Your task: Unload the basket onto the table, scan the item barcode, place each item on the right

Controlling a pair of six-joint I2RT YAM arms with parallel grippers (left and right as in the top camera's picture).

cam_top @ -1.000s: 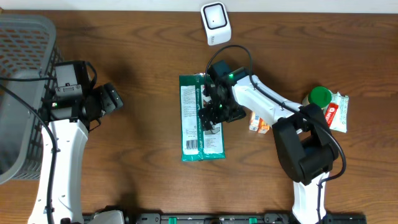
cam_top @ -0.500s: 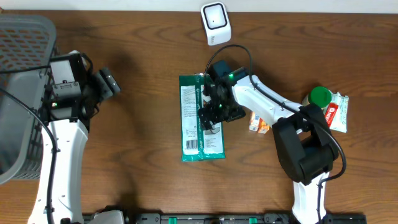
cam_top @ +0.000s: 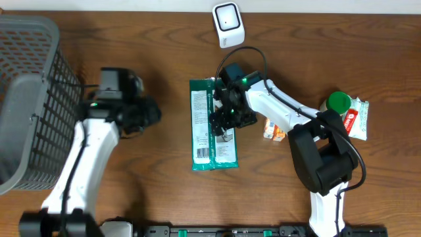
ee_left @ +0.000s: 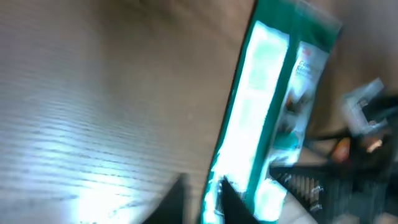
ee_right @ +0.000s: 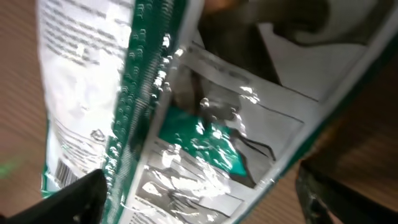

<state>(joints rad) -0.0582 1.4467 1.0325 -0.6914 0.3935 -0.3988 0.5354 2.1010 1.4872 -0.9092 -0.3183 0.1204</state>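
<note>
A flat green-and-white plastic packet (cam_top: 200,125) lies beneath the right gripper (ee_right: 208,193), jaws spread wide. The left gripper (cam_top: 147,113) is well apart from it, its jaws too blurred to tell.

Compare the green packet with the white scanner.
The green packet is long, flat and lies mid-table; the white scanner is small, boxy and stands at the far edge. The right gripper is over the packet; nothing touches the scanner. Both rest on the wooden table.

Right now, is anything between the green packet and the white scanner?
Yes: part of the right wrist and its cable are over the table between the green packet and the white scanner. The right hand is over the packet.
</note>
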